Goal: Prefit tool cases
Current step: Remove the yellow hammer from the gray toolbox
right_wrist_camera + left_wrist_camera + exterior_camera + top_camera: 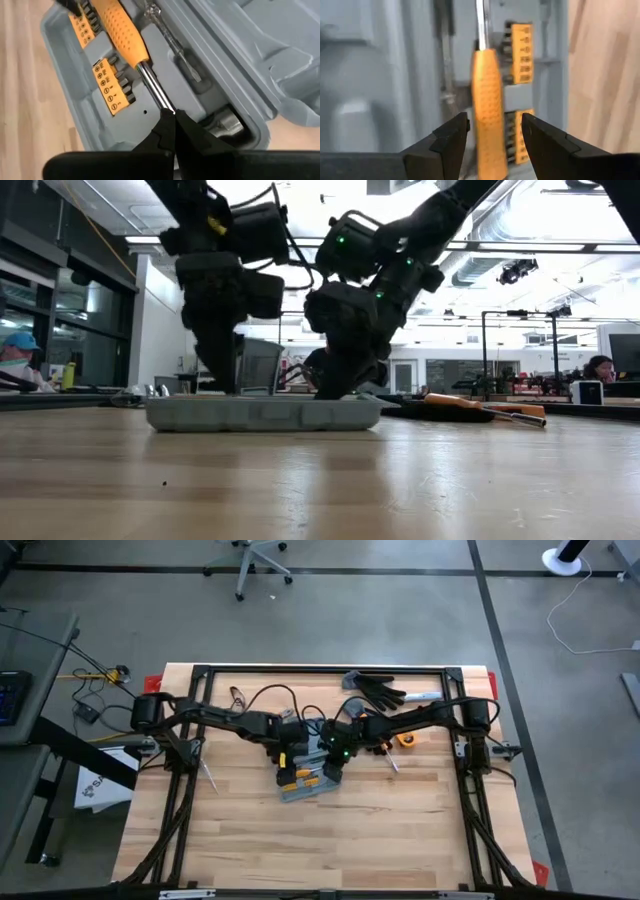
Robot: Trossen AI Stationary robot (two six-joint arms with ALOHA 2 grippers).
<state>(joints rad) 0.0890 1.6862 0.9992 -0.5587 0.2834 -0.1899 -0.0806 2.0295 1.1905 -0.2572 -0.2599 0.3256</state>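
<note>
On wooden table (250, 840), left tool (492, 132) straddles screwdriver (487, 105) wide; right tool (172, 127) closed.

Two matte black jointed arms carry looping black cables, green indicator lights glowing on the right arm's wrist (345, 752), and angular black fingers (451, 142).

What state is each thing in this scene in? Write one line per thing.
Tool case: open, lying flat on the table.
Orange-handled screwdriver: lying across the case's tray, handle between the left gripper's fingers.
Left gripper: open, around the handle.
Right gripper: shut, tips at the screwdriver's shaft.
Work glove: lying at the table's far edge.
</note>
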